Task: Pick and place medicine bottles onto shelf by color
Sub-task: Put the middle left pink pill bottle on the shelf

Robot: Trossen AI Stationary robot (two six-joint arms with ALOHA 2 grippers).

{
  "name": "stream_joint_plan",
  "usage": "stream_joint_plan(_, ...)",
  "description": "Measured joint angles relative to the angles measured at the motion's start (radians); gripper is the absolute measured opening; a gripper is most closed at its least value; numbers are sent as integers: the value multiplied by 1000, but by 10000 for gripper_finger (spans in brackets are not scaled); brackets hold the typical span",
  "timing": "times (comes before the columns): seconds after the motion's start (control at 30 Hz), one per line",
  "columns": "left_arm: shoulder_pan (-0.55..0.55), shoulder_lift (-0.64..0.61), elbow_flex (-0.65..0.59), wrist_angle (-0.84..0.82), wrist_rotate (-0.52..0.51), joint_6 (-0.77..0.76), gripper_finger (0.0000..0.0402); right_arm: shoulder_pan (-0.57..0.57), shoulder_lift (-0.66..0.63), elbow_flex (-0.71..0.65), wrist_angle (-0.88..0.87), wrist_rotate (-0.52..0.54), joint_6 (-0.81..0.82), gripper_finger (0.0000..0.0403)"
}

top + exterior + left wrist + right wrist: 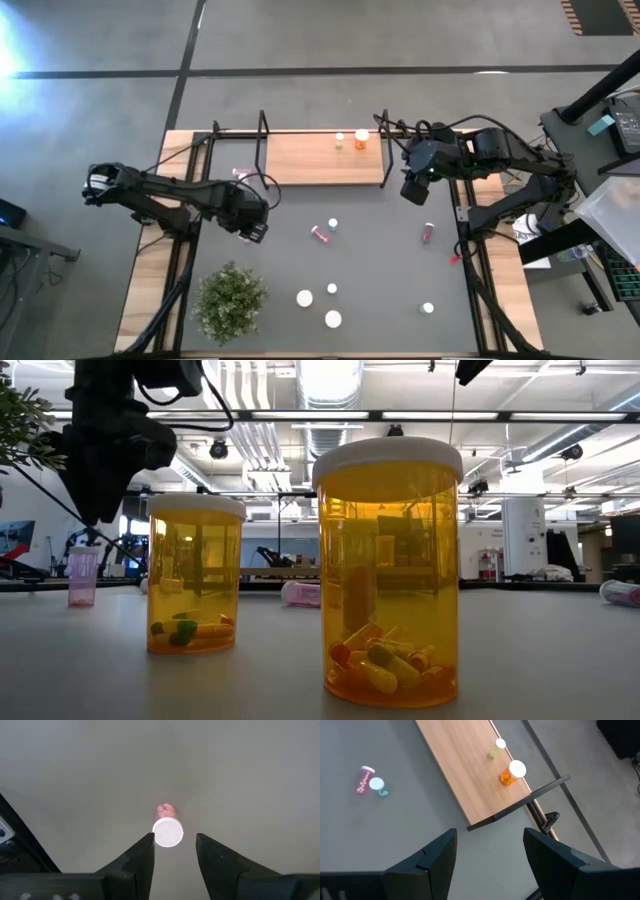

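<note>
From above, the left gripper (253, 228) hangs over the dark mat left of centre, and its own bulk hides what lies beneath; the left wrist view reveals an upright pink bottle (167, 827) directly below, seen cap-first, its long axis pointing straight up at the camera, a little ahead of the fingertips (148, 842) and in line with the gap between them. Those fingers stand parted and hold nothing. The right gripper (414, 190) hovers just off the right end of the shelf (300, 160), fingers likewise spread and empty; its wrist view looks down on the wooden board, where an orange bottle (512, 773) and a smaller pale bottle (497, 748) stand upright near the black wire frame (520, 805) at the end. On the mat, the high view shows a pink bottle lying on its side (320, 233) with its long axis running diagonally, cap toward the left arm's side, a small white-capped bottle (333, 223) just beside it, and another toppled pink bottle (428, 232) near the right edge. The low view alone shows two big orange bottles (390, 575) from the side, upright, with capsules at the bottom. A green potted plant (230, 300) sits at the front left.
</note>
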Motion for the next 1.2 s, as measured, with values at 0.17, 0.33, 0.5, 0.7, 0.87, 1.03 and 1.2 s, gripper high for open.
stream_joint_plan(0.17, 0, 0, -23, 1, 2, -1, 128, 0, 0, 0, 0, 0, -1, 219)
stream_joint_plan(0.33, 2, 0, -73, 2, 3, -10, 128, 0, 0, 0, 0, 0, -5, 219)
stream_joint_plan(0.5, 5, 0, -75, 10, 2, -9, 128, 0, 0, 0, 0, 0, -3, 219)
stream_joint_plan(0.7, 5, 0, -75, 49, 7, -9, 128, 0, 0, 0, 0, 0, -3, 219)
stream_joint_plan(0.87, 5, 0, -75, 54, 7, -9, 128, 0, 0, 0, 0, 0, -4, 219)
stream_joint_plan(1.03, 5, 0, -78, 48, -14, -9, 127, 0, 0, 0, 0, 0, -7, 219)
stream_joint_plan(1.2, 5, 0, -79, 48, -18, -12, 98, 0, 0, 0, 0, 0, -11, 219)
